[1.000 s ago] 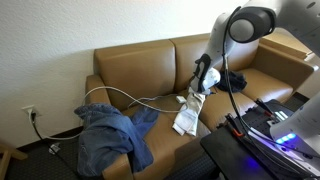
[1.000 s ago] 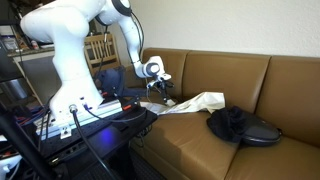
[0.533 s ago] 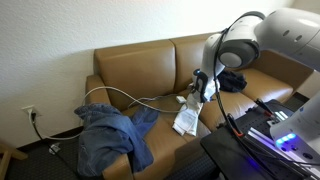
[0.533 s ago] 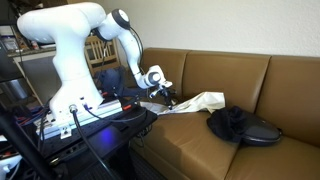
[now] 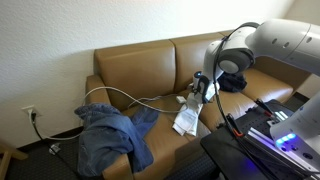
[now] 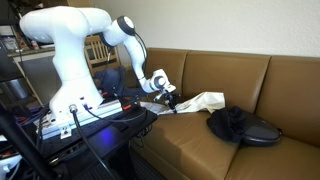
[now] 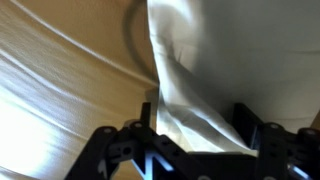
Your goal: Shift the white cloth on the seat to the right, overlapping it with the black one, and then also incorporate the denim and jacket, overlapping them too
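My end effector [image 7: 197,120] sits released, fingers [image 7: 148,120] straddling the white cloth [image 7: 205,60] near the bench's [image 5: 140,70] backrest.

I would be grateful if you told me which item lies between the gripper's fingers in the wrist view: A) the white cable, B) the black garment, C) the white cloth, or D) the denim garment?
C: in the wrist view the white cloth fills the gap at the gripper, whose open jaws stand on either side of it.
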`<state>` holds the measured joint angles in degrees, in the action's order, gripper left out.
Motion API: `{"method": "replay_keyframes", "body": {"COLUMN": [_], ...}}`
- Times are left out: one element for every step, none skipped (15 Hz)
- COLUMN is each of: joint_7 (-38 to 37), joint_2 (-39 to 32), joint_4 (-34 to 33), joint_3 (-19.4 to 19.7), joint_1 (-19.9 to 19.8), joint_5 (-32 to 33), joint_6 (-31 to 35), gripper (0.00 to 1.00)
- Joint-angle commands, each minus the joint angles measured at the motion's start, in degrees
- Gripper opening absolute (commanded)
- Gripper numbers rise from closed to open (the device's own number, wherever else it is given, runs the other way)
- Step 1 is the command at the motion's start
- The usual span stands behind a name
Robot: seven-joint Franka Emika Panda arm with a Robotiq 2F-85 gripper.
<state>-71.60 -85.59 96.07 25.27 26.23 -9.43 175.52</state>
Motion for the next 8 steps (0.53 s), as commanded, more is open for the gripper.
{"method": "replay_keyframes", "body": {"joint_7": [-4.27, -5.33, -6.58, -7.30, -7.75, -8.26, -8.29, -8.07], "joint_2": [0.00, 0.01, 0.01, 0.04, 0.09, 0.23, 0.55, 0.95], "joint_4": [-2.15, -2.39, -2.51, -2.86, -3.50, -3.78, -3.80, -4.20], "joint_3": [-1.43, -1.68, -2.12, -2.81, -3.69, -4.48, -5.48, -6.65], "joint_1": [-4.06, -5.13, -6.19, -7.65, -9.35, -10.55, -12.28, -13.95], "joint_5": [4.61, 5.94, 7.09, 8.04, 8.78, 9.39, 10.10, 10.53], "joint_6": [-0.21, -0.31, -0.88, -1.32, -1.91, -2.26, -2.29, -2.45], "gripper": [0.52, 0.46, 0.38, 0.32, 0.24, 0.18, 0.11, 0.05]}}
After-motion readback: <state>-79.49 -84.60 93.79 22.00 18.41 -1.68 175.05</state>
